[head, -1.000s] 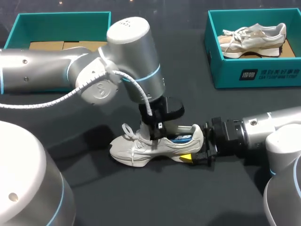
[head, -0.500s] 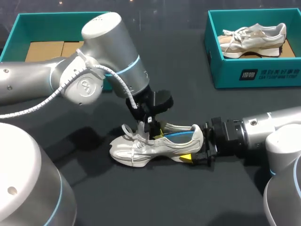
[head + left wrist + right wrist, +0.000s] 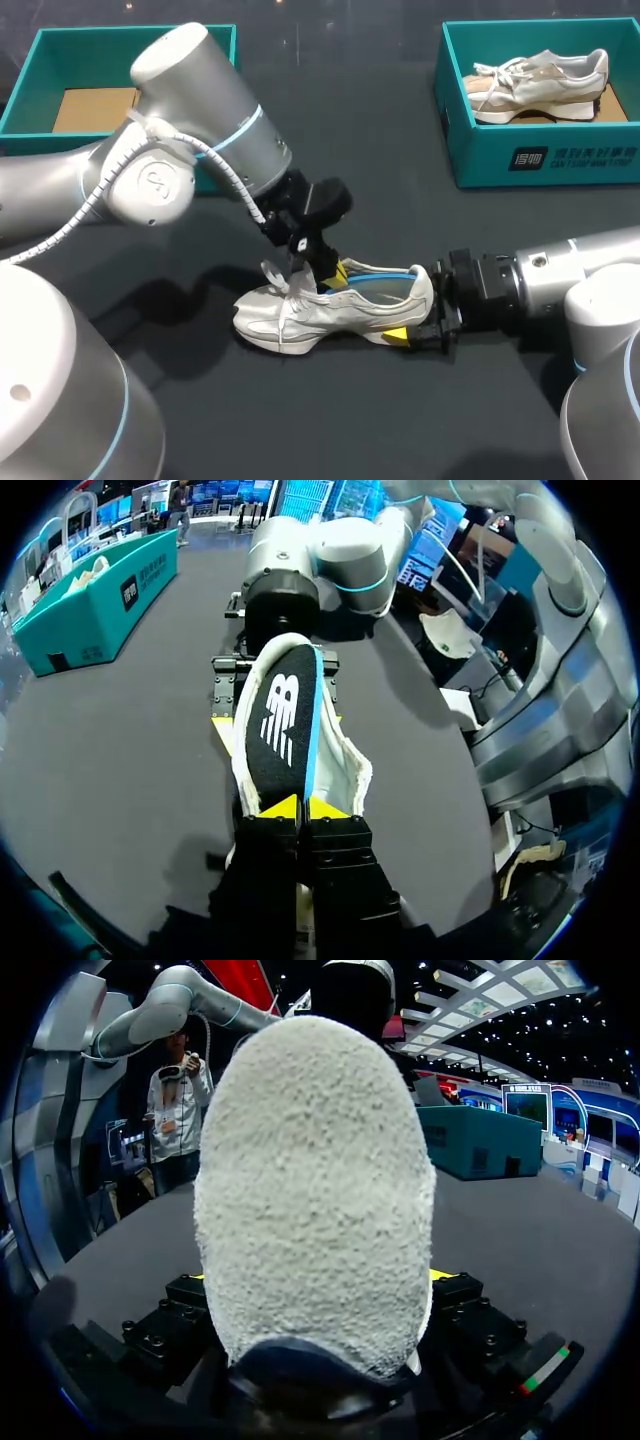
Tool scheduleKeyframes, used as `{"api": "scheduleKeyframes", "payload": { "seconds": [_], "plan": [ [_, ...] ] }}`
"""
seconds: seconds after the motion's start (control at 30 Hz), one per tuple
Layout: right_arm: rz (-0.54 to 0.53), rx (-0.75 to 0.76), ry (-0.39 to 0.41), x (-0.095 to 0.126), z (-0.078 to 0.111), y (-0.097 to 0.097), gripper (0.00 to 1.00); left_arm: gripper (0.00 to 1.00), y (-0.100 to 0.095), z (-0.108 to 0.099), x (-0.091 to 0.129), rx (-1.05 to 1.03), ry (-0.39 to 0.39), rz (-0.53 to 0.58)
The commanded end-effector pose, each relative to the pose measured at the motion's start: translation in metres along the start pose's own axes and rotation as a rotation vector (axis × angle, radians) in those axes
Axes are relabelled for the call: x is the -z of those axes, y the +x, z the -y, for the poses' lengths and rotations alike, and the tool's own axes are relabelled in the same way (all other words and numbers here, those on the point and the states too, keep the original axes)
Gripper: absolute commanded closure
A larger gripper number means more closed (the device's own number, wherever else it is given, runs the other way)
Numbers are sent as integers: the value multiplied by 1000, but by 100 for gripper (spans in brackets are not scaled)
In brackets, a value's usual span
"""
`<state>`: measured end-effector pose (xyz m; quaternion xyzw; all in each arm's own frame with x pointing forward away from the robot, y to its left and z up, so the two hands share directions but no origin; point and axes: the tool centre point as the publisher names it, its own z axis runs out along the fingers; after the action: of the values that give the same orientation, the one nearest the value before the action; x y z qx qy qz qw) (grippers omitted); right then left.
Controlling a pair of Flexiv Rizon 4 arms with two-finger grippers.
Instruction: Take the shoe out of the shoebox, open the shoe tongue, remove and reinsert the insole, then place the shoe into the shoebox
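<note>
Pinching the insole (image 3: 280,720) edge, likely light and floppy, left gripper (image 3: 302,808); right gripper (image 3: 421,318) clamps the shoe's (image 3: 300,318) firmer heel.

Light is even and moderately bright, from overhead, on the dark table (image 3: 260,420). My left arm (image 3: 190,130) carries soft glare on its shell and throws a diffuse shadow beneath; the shoe (image 3: 350,305) is lit flat.

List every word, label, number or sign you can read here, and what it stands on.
Right box, front wall: a white logo block and a line of characters, too small to read.
Insole: a white stylised logo mark with no plain words.
No numbers or other signs are readable on the table's things.
</note>
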<state>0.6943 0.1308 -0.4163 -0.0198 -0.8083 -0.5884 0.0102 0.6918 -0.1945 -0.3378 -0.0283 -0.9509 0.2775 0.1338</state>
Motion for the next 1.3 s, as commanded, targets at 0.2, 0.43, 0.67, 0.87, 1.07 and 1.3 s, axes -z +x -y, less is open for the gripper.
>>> {"api": "scheduleKeyframes", "payload": {
  "seconds": [0.2,0.43,0.67,0.87,1.07,1.3],
  "plan": [
    [1,0,5,-1,0,2,100,100,1,13,11,-1,72,18],
    [1,0,5,-1,0,2,100,100,-3,30,7,3,57,56],
    [1,0,5,-1,0,2,100,53,-1,45,-2,5,21,117],
    [1,0,5,-1,0,2,100,47,5,48,0,-11,28,136],
    [1,0,5,-1,0,2,100,31,14,50,-1,-29,40,165],
    [1,0,5,-1,0,2,100,35,21,57,-11,-45,30,231]
  ]
}}
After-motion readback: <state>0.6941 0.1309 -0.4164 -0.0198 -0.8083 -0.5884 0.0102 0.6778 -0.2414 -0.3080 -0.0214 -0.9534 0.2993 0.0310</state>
